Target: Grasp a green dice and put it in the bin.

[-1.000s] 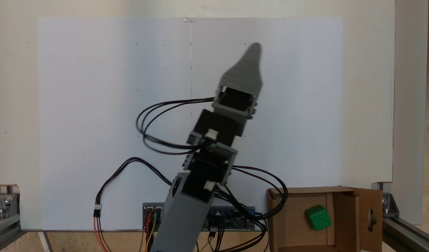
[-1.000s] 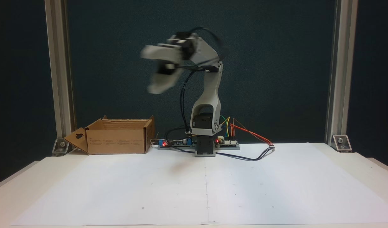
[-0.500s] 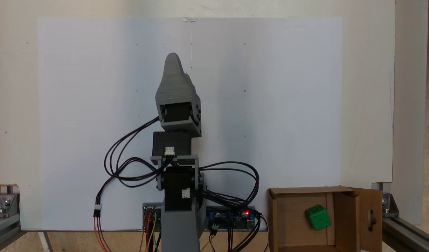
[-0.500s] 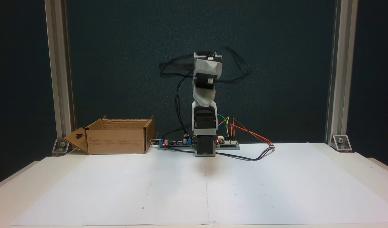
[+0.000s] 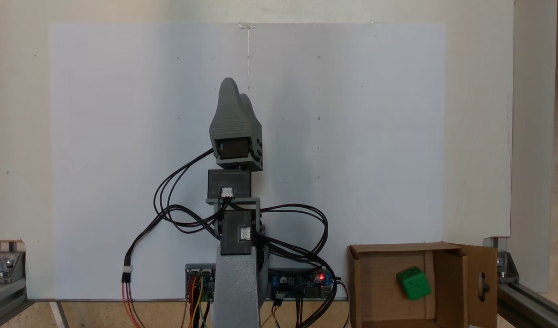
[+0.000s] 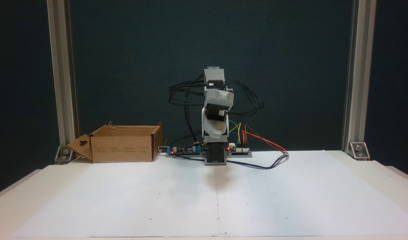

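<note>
The small bright green plastic dice [image 5: 413,283] lies on the floor of the brown corrugated cardboard bin [image 5: 380,248], which stands at the worktop's far left corner in a fixed view [image 6: 124,146], its keyhole-cut flap [image 6: 80,148] splayed outward. The grey plastic arm [image 6: 214,110] is folded over its base, well apart from the bin. Its jaws, at the gripper [image 5: 237,93], hold nothing; two tips overlap, so I cannot tell how far apart they stand.
</note>
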